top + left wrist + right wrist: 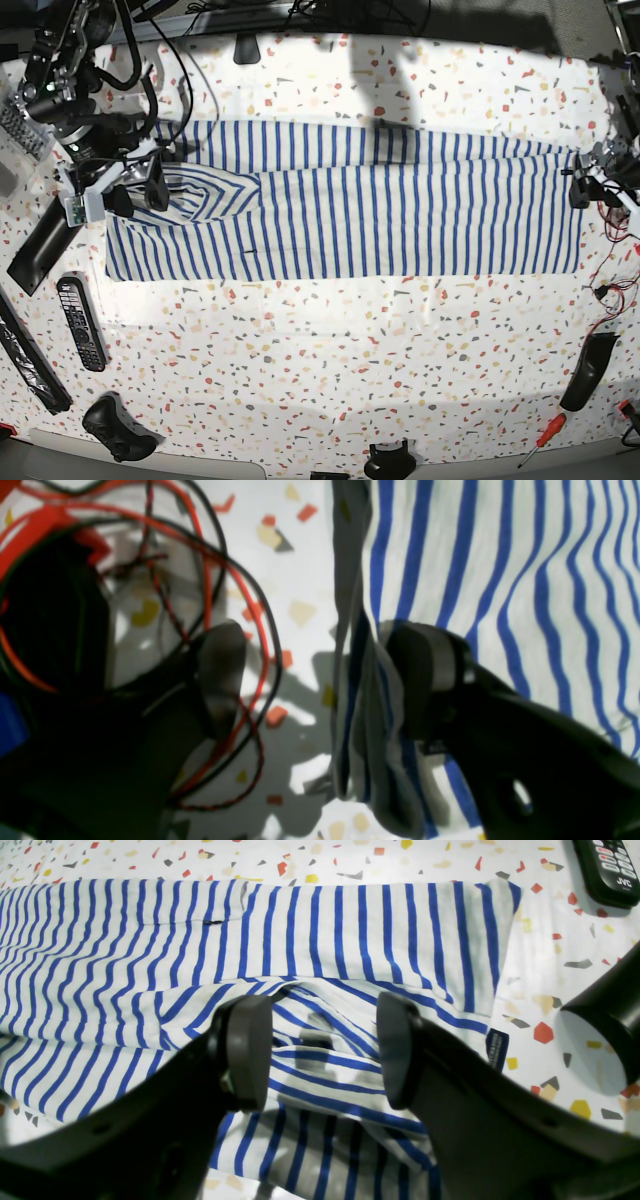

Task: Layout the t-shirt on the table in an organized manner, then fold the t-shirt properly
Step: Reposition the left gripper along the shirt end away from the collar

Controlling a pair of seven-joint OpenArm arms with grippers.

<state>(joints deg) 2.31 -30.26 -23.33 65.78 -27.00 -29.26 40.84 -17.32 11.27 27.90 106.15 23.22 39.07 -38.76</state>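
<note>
1. The t-shirt (340, 215) is a long band on my desk (330, 380), long axis running arm to arm.
2. Right jaws (320, 1050) gape empty over the rumpled end.
3. Left jaws (320, 680) wide apart, one finger on the opposite edge, gripping nothing.

The base view looks straight down from high above, taking in the whole table (330, 340) with the t-shirt (400, 210) stretched across the upper half of the frame.

The right wrist camera rides close behind the right gripper (320, 1050), looking past its parted fingers at the t-shirt (350, 930) filling most of its frame; this is the shirt's left end in the base view.

The left wrist camera sits closer still, blurred, behind the left gripper (320, 680), showing the t-shirt (500, 580) edge at right of frame, the shirt's right end in the base view.
</note>
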